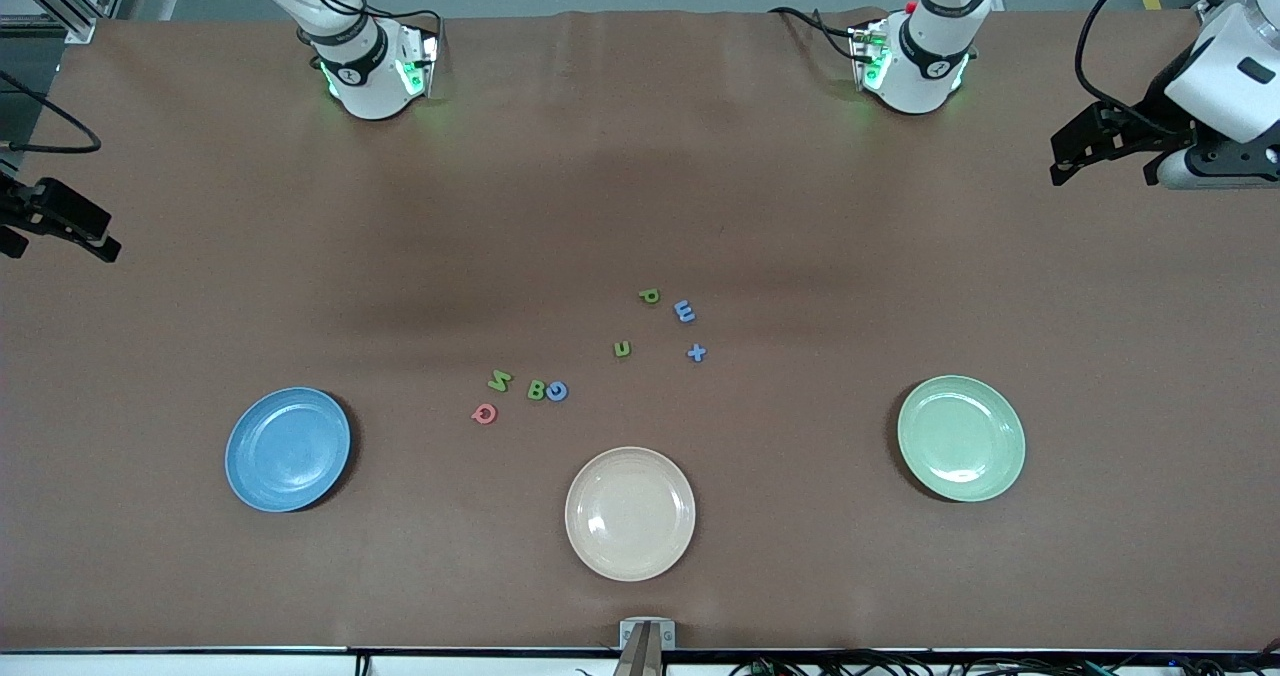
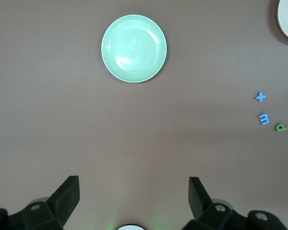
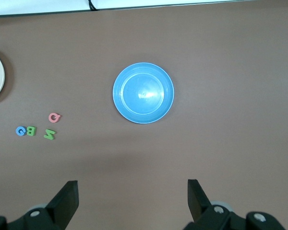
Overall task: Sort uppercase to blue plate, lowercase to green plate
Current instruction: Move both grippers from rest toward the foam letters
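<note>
The uppercase letters lie together on the table: green N (image 1: 499,381), green B (image 1: 537,389), blue G (image 1: 557,390) and pinkish-red Q (image 1: 484,414). Farther from the front camera lie the lowercase green p (image 1: 649,296), blue m (image 1: 684,311), green u (image 1: 622,349) and blue x (image 1: 696,353). The blue plate (image 1: 288,449) sits toward the right arm's end and holds nothing. The green plate (image 1: 961,438), also bare, sits toward the left arm's end. My left gripper (image 2: 133,191) hangs open high over its end of the table. My right gripper (image 3: 133,194) hangs open high over its own end.
A cream plate (image 1: 630,513) sits between the two coloured plates, nearest the front camera. Both arm bases stand along the table edge farthest from that camera. A small mount (image 1: 646,636) sticks up at the nearest edge.
</note>
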`<state>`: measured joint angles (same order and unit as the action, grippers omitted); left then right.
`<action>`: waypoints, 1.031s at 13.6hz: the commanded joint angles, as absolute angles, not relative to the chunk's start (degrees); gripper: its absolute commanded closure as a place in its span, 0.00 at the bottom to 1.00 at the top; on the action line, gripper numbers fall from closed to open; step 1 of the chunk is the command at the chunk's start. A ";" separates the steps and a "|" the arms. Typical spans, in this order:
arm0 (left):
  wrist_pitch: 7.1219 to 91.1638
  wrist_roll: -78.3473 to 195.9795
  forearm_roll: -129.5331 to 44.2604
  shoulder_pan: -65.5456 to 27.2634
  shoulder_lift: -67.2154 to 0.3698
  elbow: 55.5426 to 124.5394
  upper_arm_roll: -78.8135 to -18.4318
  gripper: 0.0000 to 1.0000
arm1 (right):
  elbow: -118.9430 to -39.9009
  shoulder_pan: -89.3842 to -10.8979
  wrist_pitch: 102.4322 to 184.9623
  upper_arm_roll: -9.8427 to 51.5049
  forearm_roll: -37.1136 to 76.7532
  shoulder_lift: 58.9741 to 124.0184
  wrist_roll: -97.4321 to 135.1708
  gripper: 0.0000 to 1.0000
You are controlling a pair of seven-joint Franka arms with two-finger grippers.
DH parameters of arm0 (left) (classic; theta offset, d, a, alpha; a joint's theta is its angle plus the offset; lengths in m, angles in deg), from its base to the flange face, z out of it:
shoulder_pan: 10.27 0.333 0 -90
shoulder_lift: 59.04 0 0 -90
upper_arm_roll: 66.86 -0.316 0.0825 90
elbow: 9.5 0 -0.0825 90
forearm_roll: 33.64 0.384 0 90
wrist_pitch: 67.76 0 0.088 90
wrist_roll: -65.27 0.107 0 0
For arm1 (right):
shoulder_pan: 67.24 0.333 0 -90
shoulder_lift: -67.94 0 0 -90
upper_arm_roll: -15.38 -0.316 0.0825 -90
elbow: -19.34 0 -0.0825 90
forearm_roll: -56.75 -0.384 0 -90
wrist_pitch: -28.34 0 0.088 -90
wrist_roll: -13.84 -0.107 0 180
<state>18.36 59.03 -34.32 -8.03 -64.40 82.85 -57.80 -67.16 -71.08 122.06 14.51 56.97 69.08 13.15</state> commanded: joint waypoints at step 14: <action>24.60 49.39 -33.30 -8.77 -50.62 78.84 -50.26 0.00 | -66.88 -70.41 121.41 13.62 54.74 75.67 13.66 0.00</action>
